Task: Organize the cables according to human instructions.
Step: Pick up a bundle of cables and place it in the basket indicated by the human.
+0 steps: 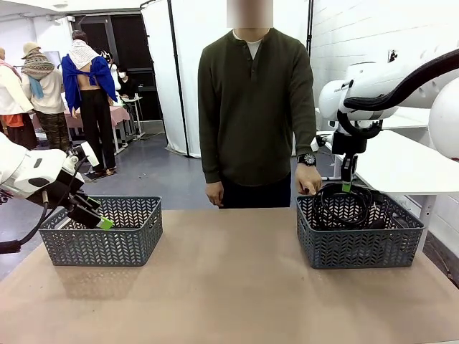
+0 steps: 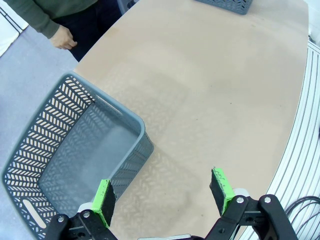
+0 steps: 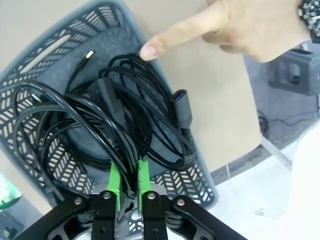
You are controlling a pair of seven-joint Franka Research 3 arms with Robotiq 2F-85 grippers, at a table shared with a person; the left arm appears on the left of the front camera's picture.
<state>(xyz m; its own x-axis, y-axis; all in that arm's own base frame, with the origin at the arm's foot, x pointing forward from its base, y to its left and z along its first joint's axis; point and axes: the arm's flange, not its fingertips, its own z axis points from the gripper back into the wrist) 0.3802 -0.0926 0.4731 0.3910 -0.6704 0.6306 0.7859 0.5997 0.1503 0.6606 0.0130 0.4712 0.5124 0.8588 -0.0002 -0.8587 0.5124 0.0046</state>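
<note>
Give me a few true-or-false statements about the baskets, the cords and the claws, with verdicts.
1. The left claw is open. True.
2. The right claw is closed on a thin black coiled cable. True.
3. The grey plastic basket under the left claw holds cables. False: it looks empty.
4. The person's hand grips a cable. False: a finger points toward the cables, without gripping.
5. The cables lie in the grey plastic basket at the right. True.

Open tabletop (image 1: 229, 287) between baskets; right basket (image 1: 358, 247) crowded: cables (image 3: 100, 125), person's pointing hand (image 3: 240, 30) at rim.
</note>
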